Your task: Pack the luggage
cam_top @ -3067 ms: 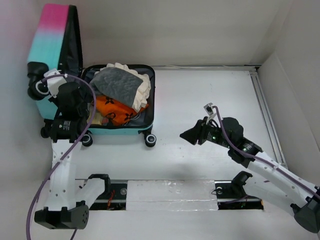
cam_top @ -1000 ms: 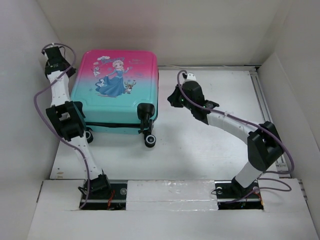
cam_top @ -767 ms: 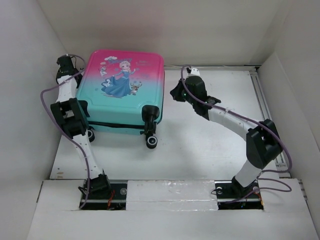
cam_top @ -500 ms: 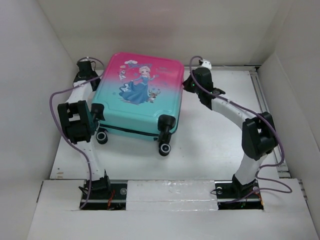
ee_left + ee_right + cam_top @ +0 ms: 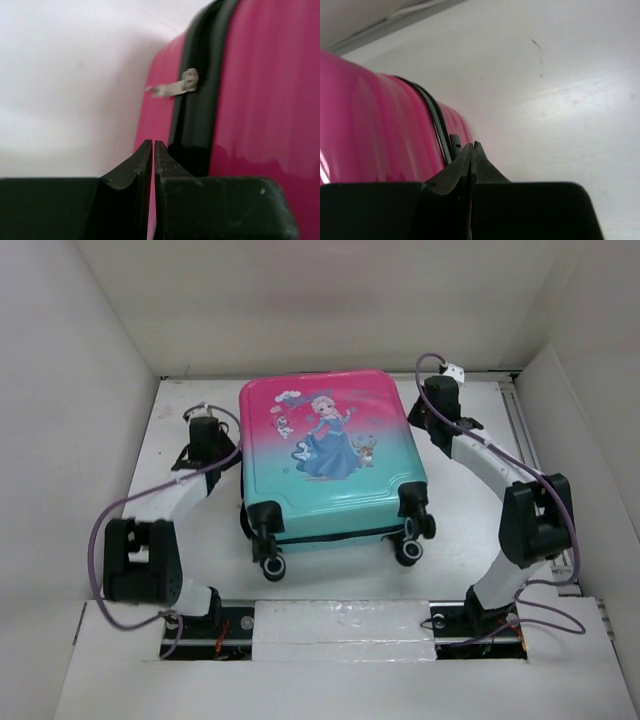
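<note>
The luggage (image 5: pixel 335 465) lies flat and closed in the middle of the table, princess print up, pink end at the back, wheels (image 5: pixel 270 565) toward the near edge. My left gripper (image 5: pixel 232 452) is shut and empty against its left side. In the left wrist view the shut gripper (image 5: pixel 153 142) sits by the pink shell (image 5: pixel 270 100) and black zipper, below a silver zipper pull (image 5: pixel 172 88). My right gripper (image 5: pixel 415 420) is shut and empty at the luggage's back right corner; in the right wrist view the gripper (image 5: pixel 473 144) touches the zipper seam (image 5: pixel 436 125) of the pink shell (image 5: pixel 370 125).
White walls close in the table (image 5: pixel 480 510) on the left, back and right. A metal rail (image 5: pixel 522 440) runs along the right side. Both arm bases sit in the strip at the near edge (image 5: pixel 340 625).
The luggage, open with clothes three seconds ago, is closed. Over the last second it has slid from the back left to the middle and turned, with both shut grippers moving along at its sides.
</note>
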Controlling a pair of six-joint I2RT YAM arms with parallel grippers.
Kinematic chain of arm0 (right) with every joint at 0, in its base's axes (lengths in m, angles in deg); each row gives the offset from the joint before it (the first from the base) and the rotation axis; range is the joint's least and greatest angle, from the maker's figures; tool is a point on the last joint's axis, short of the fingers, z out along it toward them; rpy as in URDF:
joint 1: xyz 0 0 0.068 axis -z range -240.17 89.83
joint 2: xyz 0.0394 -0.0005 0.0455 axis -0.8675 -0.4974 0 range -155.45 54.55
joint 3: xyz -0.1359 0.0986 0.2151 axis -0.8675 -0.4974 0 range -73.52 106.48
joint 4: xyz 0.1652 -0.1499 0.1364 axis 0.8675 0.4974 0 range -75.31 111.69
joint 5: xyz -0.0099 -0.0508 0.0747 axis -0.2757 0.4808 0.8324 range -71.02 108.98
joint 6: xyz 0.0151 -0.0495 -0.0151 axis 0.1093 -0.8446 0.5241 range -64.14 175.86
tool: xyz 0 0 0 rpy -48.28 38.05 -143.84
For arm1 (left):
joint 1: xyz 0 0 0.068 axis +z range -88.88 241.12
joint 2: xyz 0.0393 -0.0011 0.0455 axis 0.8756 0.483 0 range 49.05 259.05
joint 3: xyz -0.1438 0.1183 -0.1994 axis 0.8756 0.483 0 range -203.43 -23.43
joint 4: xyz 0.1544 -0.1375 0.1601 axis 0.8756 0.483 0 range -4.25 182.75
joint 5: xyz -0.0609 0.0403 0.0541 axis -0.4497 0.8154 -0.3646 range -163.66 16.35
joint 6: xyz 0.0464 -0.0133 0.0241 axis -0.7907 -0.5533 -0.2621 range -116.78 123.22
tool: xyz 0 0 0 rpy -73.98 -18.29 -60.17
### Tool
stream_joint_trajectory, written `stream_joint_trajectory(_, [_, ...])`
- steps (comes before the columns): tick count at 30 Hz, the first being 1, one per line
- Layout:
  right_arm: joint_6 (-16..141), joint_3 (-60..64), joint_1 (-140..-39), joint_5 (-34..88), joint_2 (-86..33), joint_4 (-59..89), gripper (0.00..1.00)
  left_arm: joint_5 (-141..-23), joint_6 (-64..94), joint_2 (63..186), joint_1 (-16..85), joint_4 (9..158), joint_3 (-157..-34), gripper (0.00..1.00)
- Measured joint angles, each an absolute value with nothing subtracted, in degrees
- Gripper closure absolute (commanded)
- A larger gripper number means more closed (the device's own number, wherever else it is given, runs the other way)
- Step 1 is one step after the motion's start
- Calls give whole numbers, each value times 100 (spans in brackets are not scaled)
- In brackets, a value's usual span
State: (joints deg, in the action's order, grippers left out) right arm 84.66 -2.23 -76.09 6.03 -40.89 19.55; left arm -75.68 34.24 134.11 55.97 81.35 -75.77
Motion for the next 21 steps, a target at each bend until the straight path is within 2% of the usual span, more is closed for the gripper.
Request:
stream_joint_trajectory(3, [8365, 938, -7609, 1019, -4920, 2235, 100, -7474, 3593, 12303, 5527, 8078, -6551, 98])
stream_joint_trajectory(6, [8356, 2623, -7721, 1580, -6107, 2399, 100, -7360, 3660, 11265, 5309, 8367, -5872, 89])
stream_joint_trajectory(8, [8350, 3678, -7845, 1858, -6751, 2606, 100, -7144, 3647, 10764, 5123, 8817, -5697, 69])
stream_joint_trajectory(10, [8328, 4175, -7939, 1884, -6946, 2783, 98, -6807, 3669, 10423, 5014, 9352, -5686, 49])
stream_joint_trajectory(11, [8313, 4227, -7946, 1884, -6896, 2869, 95, -6623, 3693, 10264, 4981, 9536, -5686, 36])
stream_joint_trajectory(13, [8280, 4186, -7911, 1860, -6605, 3113, 85, -6248, 3763, 9936, 4952, 9722, -5688, 27])
stream_joint_trajectory(14, [8284, 4054, -7878, 1867, -6367, 3161, 72, -6081, 3816, 9750, 4944, 9687, -5688, 25])
stream_joint_trajectory(16, [8306, 3473, -7826, 1840, -5573, 3183, 60, -5804, 3971, 9435, 4922, 9311, -5719, 25])
stream_joint_trajectory(17, [8313, 3027, -7821, 1814, -5044, 3083, 50, -5736, 4052, 9348, 4911, 9016, -5810, 25])
stream_joint_trajectory(18, [8328, 2546, -7835, 1766, -4450, 2991, 44, -5732, 4146, 9326, 4887, 8677, -5942, 25])
stream_joint_trajectory(19, [8328, 2052, -7856, 1725, -3825, 2921, 40, -5721, 4203, 9363, 4854, 8360, -6119, 25])
stream_joint_trajectory(21, [8330, 1152, -7894, 1602, -2651, 2650, 42, -5734, 4321, 9556, 4810, 7820, -6490, 26])
